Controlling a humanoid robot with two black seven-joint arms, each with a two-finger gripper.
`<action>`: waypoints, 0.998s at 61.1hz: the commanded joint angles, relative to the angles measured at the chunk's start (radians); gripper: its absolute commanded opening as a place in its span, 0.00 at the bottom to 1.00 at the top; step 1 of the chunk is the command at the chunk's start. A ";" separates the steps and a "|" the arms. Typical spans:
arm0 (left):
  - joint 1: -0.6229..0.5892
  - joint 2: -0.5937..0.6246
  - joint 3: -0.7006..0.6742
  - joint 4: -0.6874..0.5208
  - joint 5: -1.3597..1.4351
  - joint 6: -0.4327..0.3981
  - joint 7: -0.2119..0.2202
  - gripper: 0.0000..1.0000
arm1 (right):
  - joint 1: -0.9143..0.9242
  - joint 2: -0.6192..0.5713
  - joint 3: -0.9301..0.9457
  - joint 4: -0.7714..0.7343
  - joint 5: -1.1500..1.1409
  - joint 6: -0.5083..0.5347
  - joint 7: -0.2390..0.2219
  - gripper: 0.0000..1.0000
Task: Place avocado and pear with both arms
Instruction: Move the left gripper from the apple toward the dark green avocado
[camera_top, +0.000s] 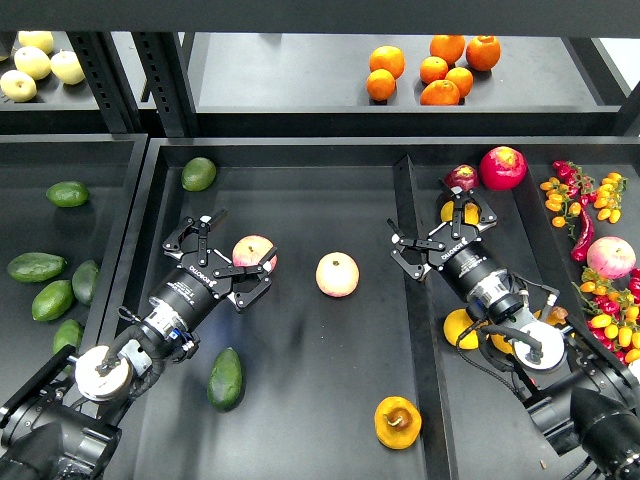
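The avocado (226, 378), dark green and tapering, lies on the floor of the middle tray, near its front left. The pear (398, 422), squat and yellow-orange with a brown dimple, lies at the front of the same tray. My left gripper (245, 238) is open well behind the avocado, its fingers beside a pink-and-yellow apple (254, 252). My right gripper (432, 222) is open over the right tray, far behind the pear. One of its fingers crosses a yellow fruit (486, 213). Neither gripper holds anything.
A second apple (337, 274) lies mid-tray and a brighter green fruit (198, 173) at its back left. Several avocados (37, 266) fill the left tray. Red apples (502, 167) lie in the right tray; chillies (582, 232) and small tomatoes crowd another tray further right. Oranges (440, 92) sit on the shelf behind.
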 joint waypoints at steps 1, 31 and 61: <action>-0.007 0.000 0.001 -0.003 -0.001 0.000 0.006 0.99 | 0.000 0.000 0.000 0.000 0.000 0.000 0.000 0.99; -0.030 0.000 -0.022 -0.004 -0.001 0.000 0.049 0.99 | -0.003 0.000 0.001 -0.001 0.000 0.000 0.002 0.99; -0.257 0.242 0.281 -0.003 -0.001 0.000 0.192 0.99 | -0.004 0.000 0.001 0.000 0.000 0.000 0.002 0.99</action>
